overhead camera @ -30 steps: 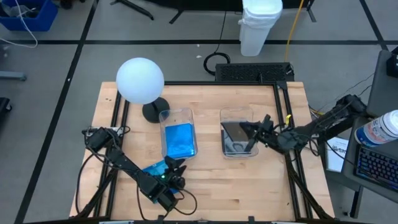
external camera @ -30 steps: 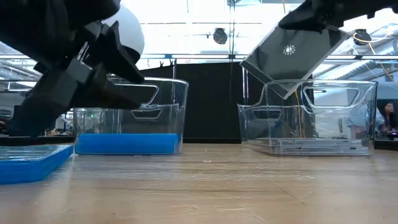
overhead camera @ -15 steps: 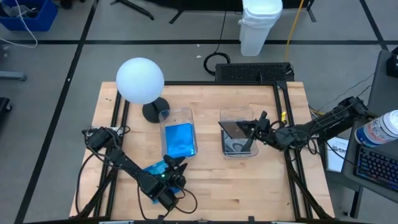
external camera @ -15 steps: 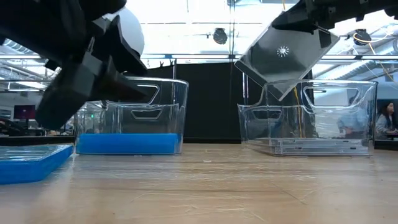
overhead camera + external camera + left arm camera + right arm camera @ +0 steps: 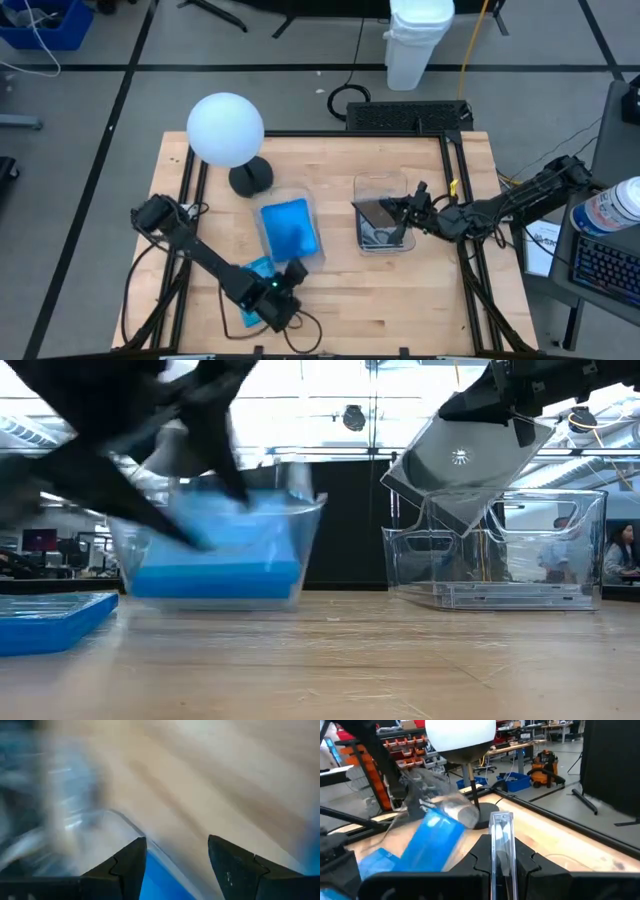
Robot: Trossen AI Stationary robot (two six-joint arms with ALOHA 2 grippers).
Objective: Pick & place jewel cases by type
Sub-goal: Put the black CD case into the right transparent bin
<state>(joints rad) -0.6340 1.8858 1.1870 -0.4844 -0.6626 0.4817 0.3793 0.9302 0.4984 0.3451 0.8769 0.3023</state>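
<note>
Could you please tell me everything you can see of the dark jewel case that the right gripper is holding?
The dark jewel case is a thin, flat, square case of dark grey plastic with a small pale mark on its face. The right gripper is shut on one edge of it, and it hangs tilted, its lower corner dipping into the clear bin on the table's right side. It touches nothing but the gripper, as far as I can tell.

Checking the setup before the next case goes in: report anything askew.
The clear bin of blue cases sits tilted and skewed, not square like the right-hand bin. The left gripper is against its near end. The right gripper holds a dark case above its bin.
</note>
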